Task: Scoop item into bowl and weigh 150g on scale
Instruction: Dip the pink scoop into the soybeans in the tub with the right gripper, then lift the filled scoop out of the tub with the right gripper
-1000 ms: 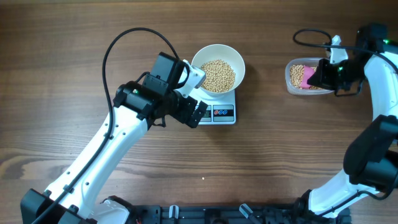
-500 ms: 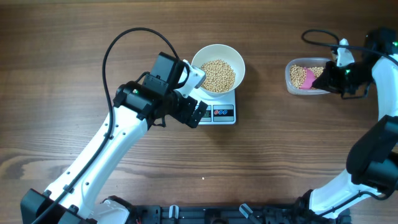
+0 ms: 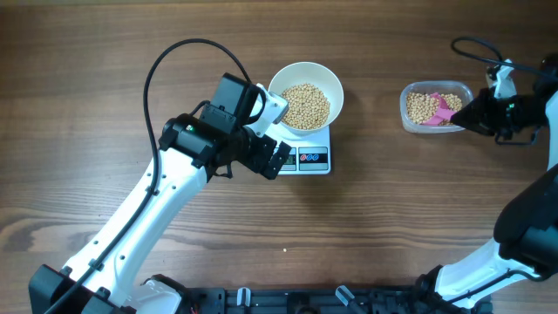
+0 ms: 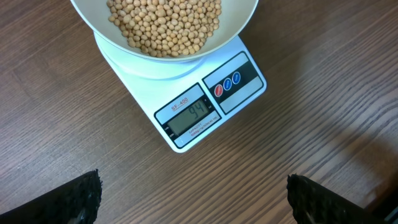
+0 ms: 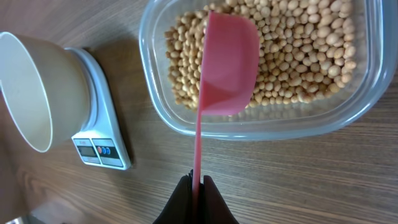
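Observation:
The white bowl (image 3: 279, 85) sits on the white scale (image 3: 314, 159) and holds a heap of tan beans (image 3: 305, 106). In the left wrist view the bowl (image 4: 249, 15) and its beans (image 4: 165, 25) fill the top, and the scale (image 4: 208, 109) shows 94 on its display. My left gripper (image 4: 196, 202) hangs open over bare wood just in front of the scale, holding nothing. My right gripper (image 5: 197, 186) is shut on the thin handle of a pink scoop (image 5: 227, 68). The scoop's cup lies over the beans (image 5: 298, 56) in the clear tub (image 5: 261, 127).
The clear plastic tub (image 3: 408, 103) of beans stands at the right of the table, about a hand's width from the scale. A black cable (image 3: 174, 61) loops above the left arm. Bare wood lies between scale and tub and along the front.
My right gripper has drawn back to the right with the pink scoop, from over the tub's middle to its right edge. The left arm, bowl and scale have not moved.

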Tool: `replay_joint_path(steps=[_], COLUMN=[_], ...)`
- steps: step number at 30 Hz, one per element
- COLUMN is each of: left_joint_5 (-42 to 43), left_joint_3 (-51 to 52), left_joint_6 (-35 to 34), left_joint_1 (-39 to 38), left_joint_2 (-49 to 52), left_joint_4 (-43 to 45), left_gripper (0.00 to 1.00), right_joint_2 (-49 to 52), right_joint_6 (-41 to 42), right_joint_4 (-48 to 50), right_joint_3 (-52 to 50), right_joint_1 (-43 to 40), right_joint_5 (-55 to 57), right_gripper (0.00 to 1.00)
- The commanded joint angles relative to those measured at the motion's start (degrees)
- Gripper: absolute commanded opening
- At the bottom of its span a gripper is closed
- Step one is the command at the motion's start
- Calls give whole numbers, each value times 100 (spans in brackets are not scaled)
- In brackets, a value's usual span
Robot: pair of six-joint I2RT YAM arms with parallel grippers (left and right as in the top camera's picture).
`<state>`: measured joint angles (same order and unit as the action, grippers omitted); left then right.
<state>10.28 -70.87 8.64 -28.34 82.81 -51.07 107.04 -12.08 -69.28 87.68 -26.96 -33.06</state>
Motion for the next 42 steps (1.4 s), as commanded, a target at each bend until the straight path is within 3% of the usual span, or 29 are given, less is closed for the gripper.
replay_joint_path(steps=[1,22,42], left_joint_5=[-33,-33,-33], left_joint_3=[-81,-81,-81], left_joint_6=[-55,-52,-52], left_joint_1=[33,33,33], left_joint_2=[-125,-125,-125], left_joint_4=[-2,-2,-2], left_gripper=[100,100,100], right_joint_2=[-13,-13,-11], right_joint_6=[-170,-459,-1373], right_joint_4=[-46,-39,-160], right_joint_3=[17,15,-7], right_joint_1=[4,-494,-1104], right_joint_5=[-306,-990,-2188], right_gripper=[4,4,4])
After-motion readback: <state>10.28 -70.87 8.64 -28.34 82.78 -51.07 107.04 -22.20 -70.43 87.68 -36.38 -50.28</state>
